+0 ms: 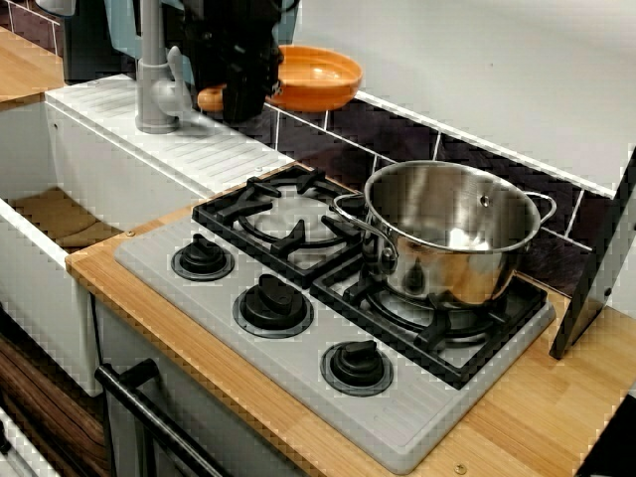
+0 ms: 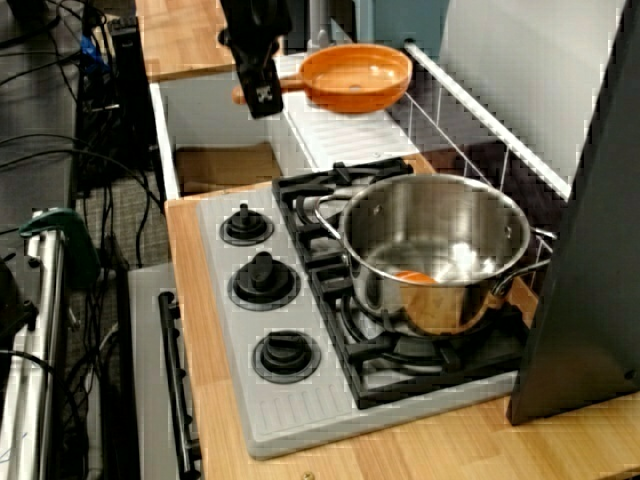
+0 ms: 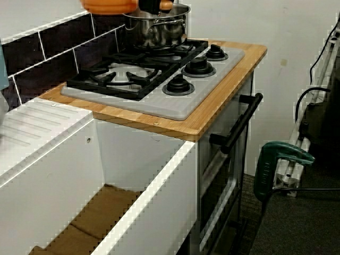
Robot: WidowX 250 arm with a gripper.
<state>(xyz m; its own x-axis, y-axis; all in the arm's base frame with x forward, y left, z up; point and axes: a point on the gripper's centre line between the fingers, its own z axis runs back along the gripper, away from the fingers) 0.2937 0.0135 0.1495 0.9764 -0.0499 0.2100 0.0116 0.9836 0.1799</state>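
My black gripper (image 1: 237,99) hangs over the white ribbed drainboard (image 1: 169,129) beside the grey faucet (image 1: 154,79). It is shut on the handle of an orange frying pan (image 1: 316,78), which it holds level in the air by the tiled back wall. In the view from the stove's right end the gripper (image 2: 262,98) grips the handle with the pan (image 2: 356,76) sticking out to its right. The view from the sink side shows only the pan's underside (image 3: 109,5) at the top edge.
A steel pot (image 1: 447,234) stands on the right burner, with an orange patch (image 2: 415,277) inside that may be a reflection. The left burner (image 1: 283,224) is bare. Three black knobs (image 1: 270,303) line the front. The sink (image 1: 60,219) lies left; a dark panel (image 1: 596,268) leans at right.
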